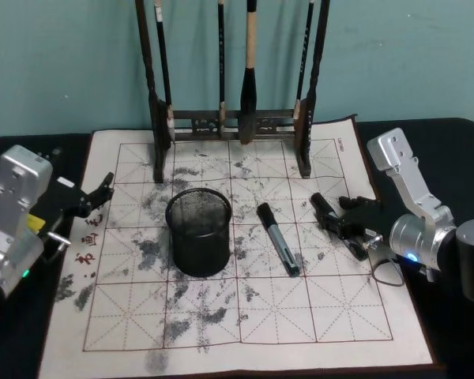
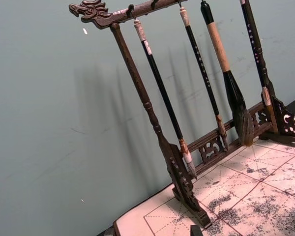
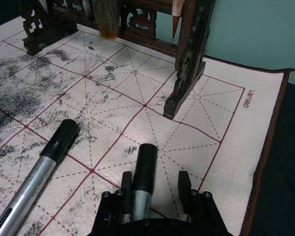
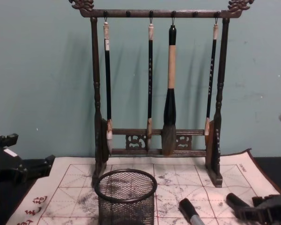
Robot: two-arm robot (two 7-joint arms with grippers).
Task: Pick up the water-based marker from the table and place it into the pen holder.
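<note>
Right gripper (image 3: 156, 180) sits low on the mat (image 1: 340, 316), right side, fingers spread around a marker (image 3: 146, 162), not clamped. To its left lie a second marker (image 1: 278, 239) and the pen holder (image 1: 199, 246). Left gripper (image 1: 101, 196) idles far left, fingers apart.

The right pincer (image 3: 155, 181) stood with its fingers apart around a black-capped marker (image 3: 146, 162), which lay closer to one finger than to the other. A second marker (image 3: 44, 169), grey with a black cap, lay near it on the ink-stained grid mat (image 3: 226, 123). A brush rack (image 3: 187, 73) stood further on the mat. The dark worktop (image 3: 285, 162) showed beyond the mat's edge.
</note>
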